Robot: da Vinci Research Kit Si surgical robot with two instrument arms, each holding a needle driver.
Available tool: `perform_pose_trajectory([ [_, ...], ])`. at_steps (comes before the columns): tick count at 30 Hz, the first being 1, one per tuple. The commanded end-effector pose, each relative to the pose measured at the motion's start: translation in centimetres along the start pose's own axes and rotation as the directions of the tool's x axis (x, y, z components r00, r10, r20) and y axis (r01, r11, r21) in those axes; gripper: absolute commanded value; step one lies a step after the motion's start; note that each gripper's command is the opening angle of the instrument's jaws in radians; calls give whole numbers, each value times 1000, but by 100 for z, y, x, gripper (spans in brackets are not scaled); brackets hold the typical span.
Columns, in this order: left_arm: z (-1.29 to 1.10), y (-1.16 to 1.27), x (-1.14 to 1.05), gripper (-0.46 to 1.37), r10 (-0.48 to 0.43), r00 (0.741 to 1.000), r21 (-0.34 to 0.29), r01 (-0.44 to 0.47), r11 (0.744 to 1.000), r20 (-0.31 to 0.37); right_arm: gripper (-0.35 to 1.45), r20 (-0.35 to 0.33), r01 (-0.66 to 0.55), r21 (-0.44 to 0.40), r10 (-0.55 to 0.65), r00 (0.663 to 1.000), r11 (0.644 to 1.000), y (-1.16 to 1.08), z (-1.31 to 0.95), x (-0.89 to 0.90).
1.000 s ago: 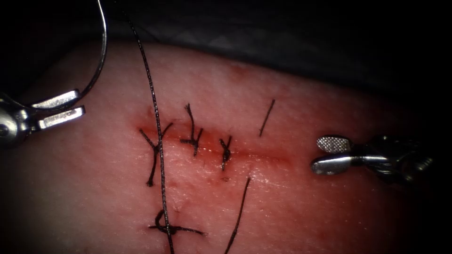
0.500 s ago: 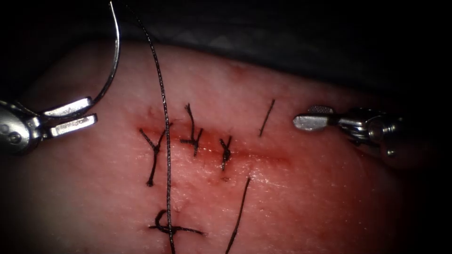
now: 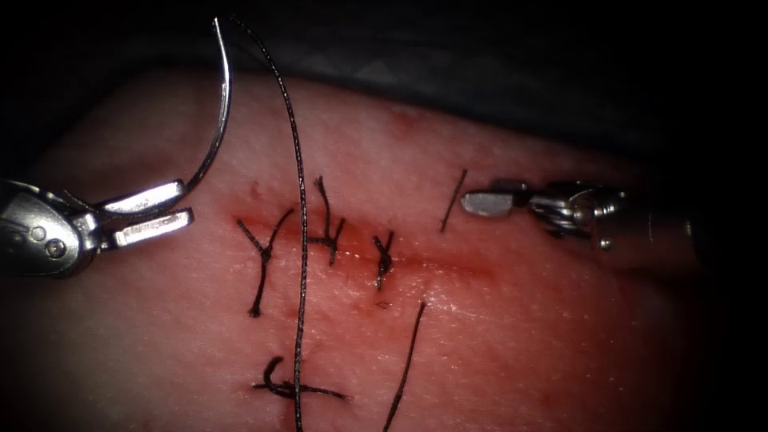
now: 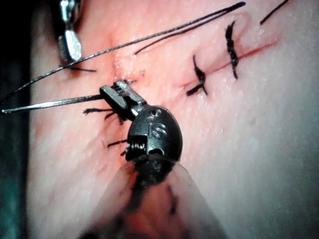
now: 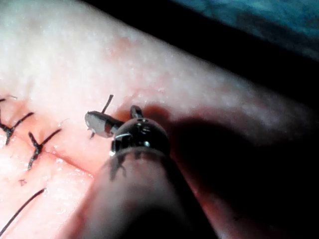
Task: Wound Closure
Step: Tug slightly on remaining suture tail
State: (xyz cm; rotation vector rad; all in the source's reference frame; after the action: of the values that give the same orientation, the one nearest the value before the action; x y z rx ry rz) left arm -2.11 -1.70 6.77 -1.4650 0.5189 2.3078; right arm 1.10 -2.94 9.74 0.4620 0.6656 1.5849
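We saw the left gripper (image 3: 186,204) at the left of the endoscope view, clenched on the needle (image 3: 218,120) close to one end of its curve. From the grip the needle arched upward, clear of the tissue (image 3: 520,336) and well to the left of the cut (image 3: 360,252), its far end high near the dark edge beyond the tissue. In the left wrist view the same gripper (image 4: 113,94) held the needle (image 4: 50,104) as a thin bright line running out from the jaws above the tissue (image 4: 259,149).

The thread (image 3: 300,240) hung down from near the needle's upper end, just beside the needle at the top and then crossing the cut among the earlier stitches (image 3: 326,224) on its way to the lower edge of the view.

The right gripper (image 3: 484,203) lay at the right end of the cut, just above it, jaws spread open with nothing between them. Its tip sat just beside a short cut end of thread (image 3: 453,200) standing out of the tissue; we could not tell whether they touched. The right wrist view showed this gripper (image 5: 97,123) close over the tissue (image 5: 75,59), near that same thread end (image 5: 107,103).
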Motion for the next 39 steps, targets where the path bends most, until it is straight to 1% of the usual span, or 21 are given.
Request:
perform_pose_trajectory([
  [1,0,0,0,-35,0,1000,-12,0,1000,-1,99,4,-6,5,6,1000,1000,-1,3,0],
  [8,0,1,1,-35,0,1000,-12,0,1000,-1,98,12,-4,10,4,1000,1000,-10,25,-2],
  [9,0,1,1,-35,0,1000,-12,0,1000,-1,96,12,-3,10,3,1000,1000,-10,27,-3],
  [11,0,1,1,-35,0,1000,-13,0,1000,-2,81,11,-19,11,19,1000,1000,-9,29,-4],
  [12,0,1,1,-35,0,1000,-12,0,1000,-2,56,11,-42,13,42,999,999,-9,28,-4],
  [13,0,1,1,-35,0,1000,-13,0,1000,-2,24,16,-66,13,66,998,998,-9,28,-4],
  [14,0,1,2,-35,0,1000,-13,0,1000,-2,-35,28,-137,17,137,990,990,-9,26,-4],
  [15,0,1,2,-35,0,1000,-13,0,1000,-2,-35,40,-173,15,172,984,985,-11,25,-3],
  [18,0,1,2,-35,0,1000,-13,0,1000,-2,-35,36,-181,13,180,983,983,-13,26,-3],
  [21,0,1,2,-35,0,1000,-13,0,1000,-1,-35,30,-114,4,114,993,993,-17,28,-2],
  [26,1,1,1,-35,1,1000,-12,-1,1000,-2,-35,-9,-30,29,30,1000,999,-24,23,5],
  [27,2,2,-1,-35,2,1000,-13,-2,1000,1,-35,-30,-6,32,7,1000,999,-27,19,10],
  [32,4,5,-4,-35,0,1000,-20,0,1000,8,-35,-81,40,49,-36,996,998,-36,10,23],
  [39,4,6,-5,-35,2,1000,-21,-2,1000,10,-35,-121,122,49,-115,986,991,-40,5,32],
])
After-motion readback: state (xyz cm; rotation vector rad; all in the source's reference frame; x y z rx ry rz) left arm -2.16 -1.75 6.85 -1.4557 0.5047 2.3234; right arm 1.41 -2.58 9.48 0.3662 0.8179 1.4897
